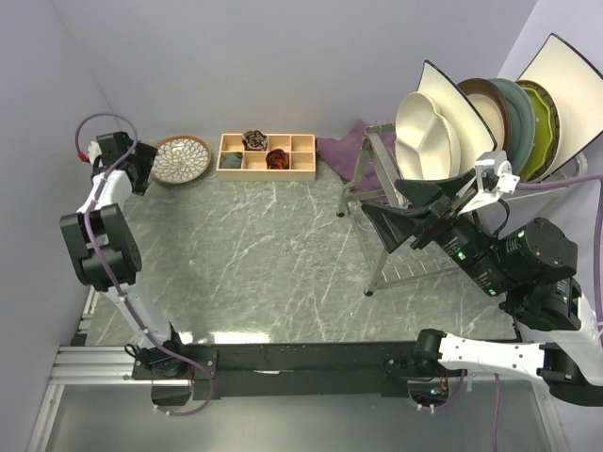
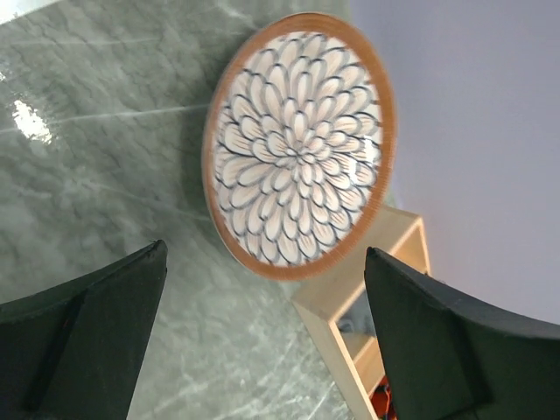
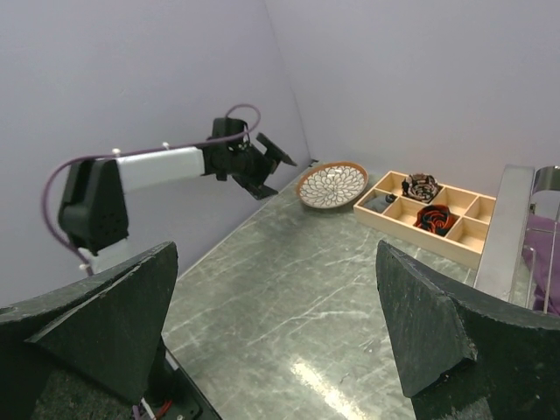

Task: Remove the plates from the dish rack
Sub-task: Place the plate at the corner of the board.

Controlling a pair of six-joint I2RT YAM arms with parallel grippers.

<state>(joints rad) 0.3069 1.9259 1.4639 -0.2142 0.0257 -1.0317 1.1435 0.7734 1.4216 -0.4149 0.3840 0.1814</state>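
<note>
The brown-rimmed petal-patterned plate (image 1: 182,158) lies flat on the table at the far left, beside the wooden tray. My left gripper (image 1: 141,168) is open just left of it. In the left wrist view the plate (image 2: 299,156) lies beyond the gripper (image 2: 264,252), with nothing held between its fingers. The dish rack (image 1: 379,160) stands at the right with several plates upright in it: a cream divided one (image 1: 429,137), white square ones (image 1: 570,80), a teal one (image 1: 513,108) and a yellow-green one (image 1: 539,118). My right gripper (image 1: 403,212) is open in front of the rack, holding nothing.
A wooden compartment tray (image 1: 267,155) with small items stands at the back, right of the petal plate. A purple cloth (image 1: 341,151) lies between the tray and the rack. Walls close in behind and on the left. The right wrist view shows a rack leg (image 3: 507,227).
</note>
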